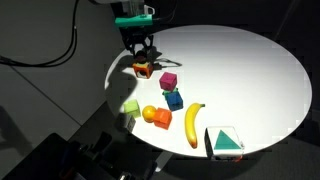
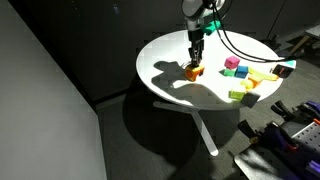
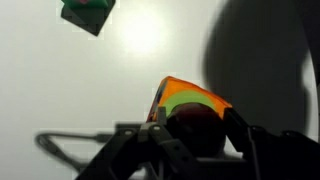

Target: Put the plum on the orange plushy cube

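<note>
The plum [image 3: 197,130] is a dark round fruit held between my gripper's [image 3: 192,140] two fingers in the wrist view. Right behind it is the orange plushy cube [image 3: 190,98], showing a green patch. In both exterior views the gripper [image 1: 138,52] [image 2: 196,55] points straight down just over the orange plushy cube [image 1: 143,70] [image 2: 193,71], near the edge of the round white table [image 1: 250,70]. The plum is hidden by the fingers in exterior view 2. I cannot tell whether the plum touches the cube.
A magenta cube [image 1: 168,80], a blue cube [image 1: 174,98], a banana [image 1: 193,122], a yellow-orange ball [image 1: 149,113], a plain orange block [image 1: 161,119] and a green-and-white box [image 1: 225,140] lie further along the table. A green block [image 3: 88,12] shows in the wrist view.
</note>
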